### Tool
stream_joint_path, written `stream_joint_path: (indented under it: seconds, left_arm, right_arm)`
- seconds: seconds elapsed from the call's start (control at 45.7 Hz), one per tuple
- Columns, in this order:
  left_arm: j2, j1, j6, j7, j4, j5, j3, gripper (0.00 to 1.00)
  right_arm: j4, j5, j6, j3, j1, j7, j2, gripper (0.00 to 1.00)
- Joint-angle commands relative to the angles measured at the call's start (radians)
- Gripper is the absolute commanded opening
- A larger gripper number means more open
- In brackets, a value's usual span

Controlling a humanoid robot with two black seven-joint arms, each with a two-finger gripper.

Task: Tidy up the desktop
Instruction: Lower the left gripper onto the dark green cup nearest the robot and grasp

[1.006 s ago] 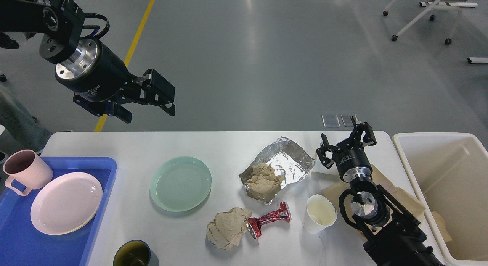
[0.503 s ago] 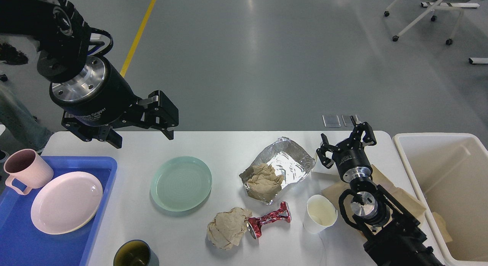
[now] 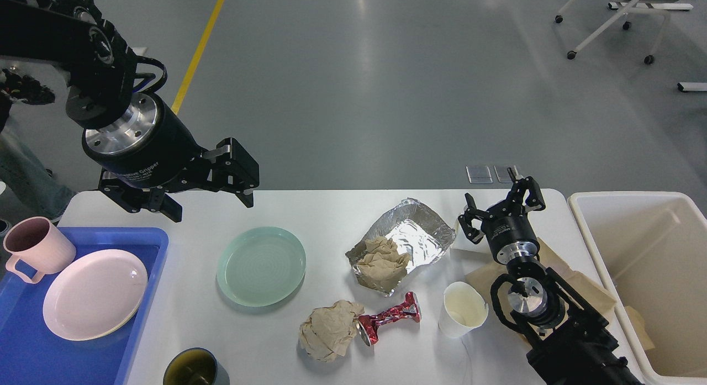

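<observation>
Desktop (image 3: 331, 211) spans lower view, cluttered: green plate (image 3: 260, 265) left of centre, foil (image 3: 411, 236) with paper wad, crumpled paper (image 3: 330, 330), crushed red can (image 3: 388, 321), paper cup (image 3: 464, 309), dark mug (image 3: 194, 368). Blue tray (image 3: 22, 352) at left holds pink plate (image 3: 95, 293), pink mug (image 3: 34, 251). Left gripper (image 3: 210, 200), fingers apart, empty, has moved a little, mostly level and still high, over past second, now above and behind green plate; likely next pick. Right gripper (image 3: 501, 208) unmoved near foil, fingers apart, empty. Bin (image 3: 585, 219) at right.
</observation>
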State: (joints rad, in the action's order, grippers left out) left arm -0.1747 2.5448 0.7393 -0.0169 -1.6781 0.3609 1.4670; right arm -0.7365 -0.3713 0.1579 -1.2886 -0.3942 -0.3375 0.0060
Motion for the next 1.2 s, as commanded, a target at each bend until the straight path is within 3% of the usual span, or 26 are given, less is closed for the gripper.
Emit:
stream_joint_path:
  seconds: [0.0,0.153,0.459,0.809,1.006,1.094,1.181]
  left_arm:
    - [-0.003,-0.098,-0.014,0.003,0.004,-0.051,-0.008,0.97]
    - [-0.011,-0.320,-0.035,-0.003,0.066,-0.163,-0.028,0.96]
    - [-0.190,-0.676,-0.268,0.000,0.074,-0.477,-0.142,0.94]
    - [-0.203,-0.899,-0.494,0.002,0.098,-0.703,-0.160,0.93]
    - [-0.195,-0.953,-0.561,0.002,0.132,-0.731,-0.169,0.82]
    - [-0.187,-0.962,-0.566,0.002,0.133,-0.732,-0.172,0.66]
    - [-0.178,-0.972,-0.564,0.002,0.139,-0.740,-0.183,0.57]
  right_arm:
    - [0.000,0.000,0.000,0.000,0.000,0.000,0.000,1.00]
    - [0.000,0.000,0.000,0.000,0.000,0.000,0.000,1.00]
    - [0.000,0.000,0.000,0.000,-0.002,0.000,0.000,1.00]
    - [0.000,0.000,0.000,0.000,0.000,0.000,0.000,1.00]
    - [0.000,0.000,0.000,0.000,0.000,0.000,0.000,1.00]
    - [0.000,0.000,0.000,0.000,-0.002,0.000,0.000,1.00]
    - [0.000,0.000,0.000,0.000,-0.002,0.000,0.000,1.00]
